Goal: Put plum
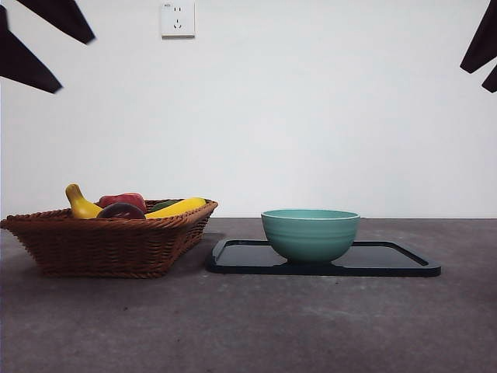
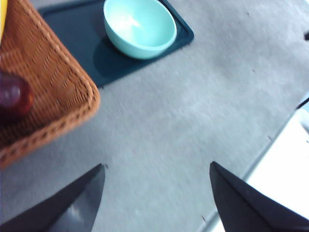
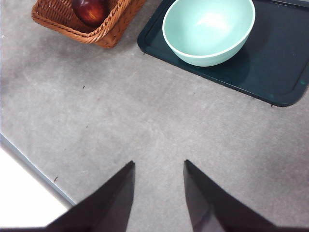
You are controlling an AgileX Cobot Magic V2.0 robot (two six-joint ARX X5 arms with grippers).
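Two arms are high over my table, showing in the front view only as black tips at the top corners. Between the wicker basket (image 1: 109, 245) at 9 o'clock and the dark tray (image 1: 388, 260) at 3 o'clock I see a narrow strip of bare grey tabletop (image 1: 248, 326); the whole near side of the table is open. The table's edge shows in both wrist views, beside each gripper. A teal bowl (image 1: 310, 233) stands upright near the tray's middle, and the tray is bare on both sides of it.

The plum (image 1: 121, 210) lies in the basket near its front wall, dark maroon and glossy, round, with a small highlight in the right wrist view (image 3: 90, 9). It sits just beside a yellow banana (image 1: 81, 205) and in front of a redder fruit (image 1: 123, 200); a second banana (image 1: 177, 207) rests along the rim nearest the tray.

The left gripper (image 2: 157, 179) has its jaws spread wide, released, holding nothing. The right gripper (image 3: 158, 176) has its jaws parted by a narrower gap, also released, over bare table and touching nothing.
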